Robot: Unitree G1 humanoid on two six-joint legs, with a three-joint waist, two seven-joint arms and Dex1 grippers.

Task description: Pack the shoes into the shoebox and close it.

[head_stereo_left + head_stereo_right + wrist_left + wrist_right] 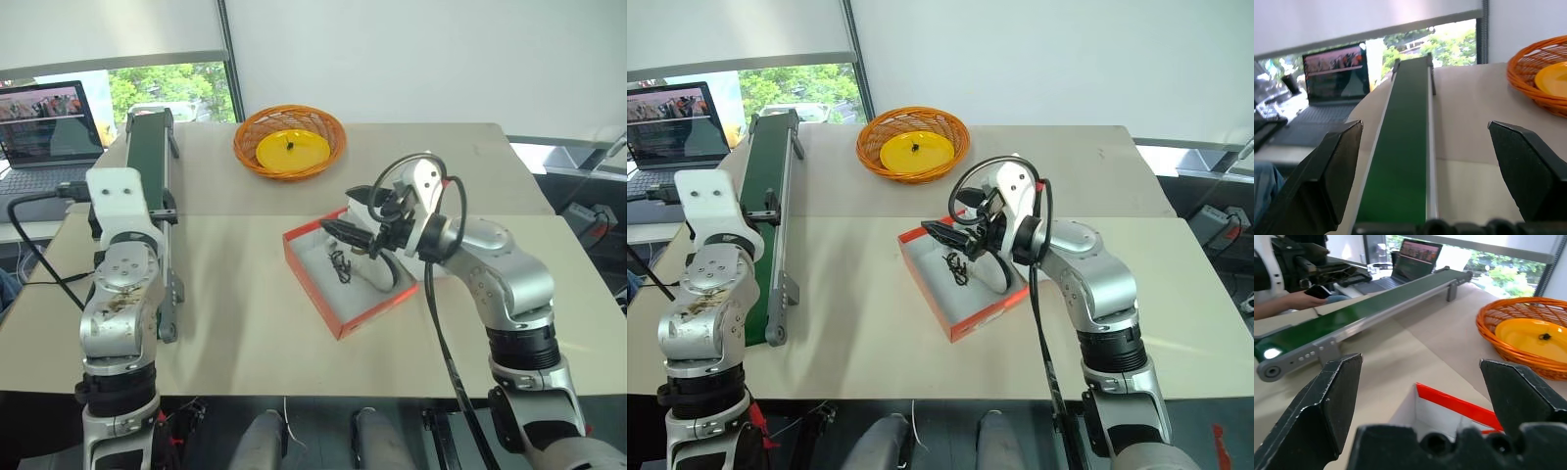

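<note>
The orange-red shoebox [315,286] lies open on the table in front of me, white inside. In it lies a white shoe with dark laces [340,266]; white on white, I cannot tell how many shoes are there. My right gripper [351,215] hovers just above the box, open and empty, and its arm covers the box's far right side and lid. The right wrist view shows a red box edge [1454,404] below its wide-spread fingers. My left gripper [1425,126] is open and empty over the green conveyor belt [1405,147], well left of the box.
A round orange wicker basket [290,142] with a yellow plate stands behind the box. The long conveyor [147,166] runs along the table's left side. A laptop [44,122] sits beyond it, and a person's hand [1298,298] holds a phone there.
</note>
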